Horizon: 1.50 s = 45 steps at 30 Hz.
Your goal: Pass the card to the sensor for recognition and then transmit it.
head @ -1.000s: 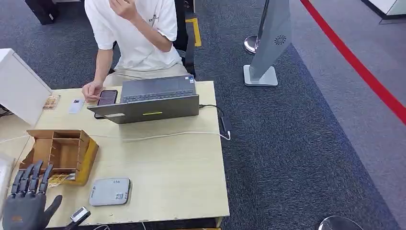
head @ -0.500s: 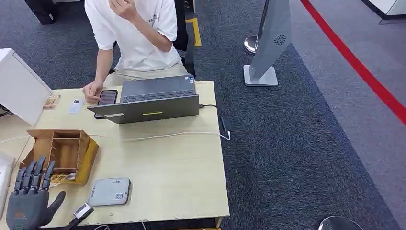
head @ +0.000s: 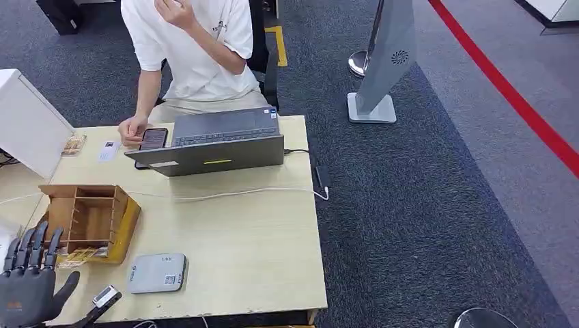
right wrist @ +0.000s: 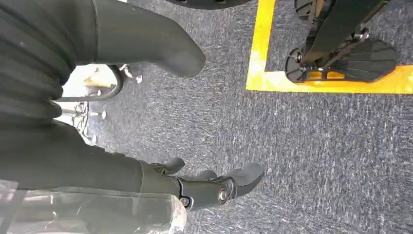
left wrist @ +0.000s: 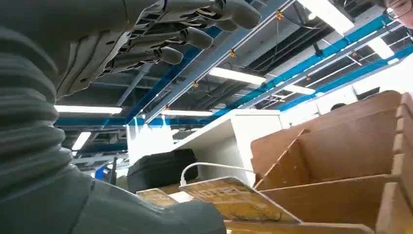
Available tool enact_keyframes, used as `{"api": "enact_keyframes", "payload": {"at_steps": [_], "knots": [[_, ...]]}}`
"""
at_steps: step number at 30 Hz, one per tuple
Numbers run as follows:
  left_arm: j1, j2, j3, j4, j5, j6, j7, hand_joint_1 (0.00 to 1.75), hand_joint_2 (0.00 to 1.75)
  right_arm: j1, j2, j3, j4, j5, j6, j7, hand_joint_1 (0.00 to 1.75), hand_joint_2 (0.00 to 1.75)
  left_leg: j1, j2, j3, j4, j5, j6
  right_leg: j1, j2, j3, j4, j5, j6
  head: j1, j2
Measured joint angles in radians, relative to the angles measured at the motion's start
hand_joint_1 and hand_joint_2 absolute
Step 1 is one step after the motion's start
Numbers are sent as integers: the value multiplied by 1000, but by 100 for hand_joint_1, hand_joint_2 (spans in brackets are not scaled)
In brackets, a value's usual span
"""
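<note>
Cardboard organiser (head: 92, 220), left hand (head: 27, 290) drawing back toward the table's near-left corner.
Fingers spread, holding nothing; card (head: 76, 257) lying at organiser's base, unpicked; sensor (head: 158, 272) waiting alongside; right hand (right wrist: 209, 187) hanging open.

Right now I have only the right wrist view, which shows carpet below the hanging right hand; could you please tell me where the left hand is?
Observer: The left hand hovers at the near left corner of the table, fingers spread, holding nothing.
Operator: Thank you. Where is the card?
Observer: A card lies at the near side of the wooden organizer, just beyond the fingertips.
Operator: And the sensor?
Observer: The grey sensor lies flat near the table's front edge, to the right of the card.
</note>
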Motion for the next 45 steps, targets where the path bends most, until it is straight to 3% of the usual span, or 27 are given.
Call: {"api": "enact_keyframes", "payload": {"at_steps": [22,45], "knots": [[-63,27,64,94,-54,0,4,0,175,0,-4,0,0,23,2,-5,0,175,0,0,0,0,0,0,0,0,0,0,0,0,0,0],[-68,32,69,124,-61,0,4,0,175,-1,-7,0,0,42,12,-5,0,175,0,0,0,0,0,0,0,0,0,0,0,0,0,0]]}}
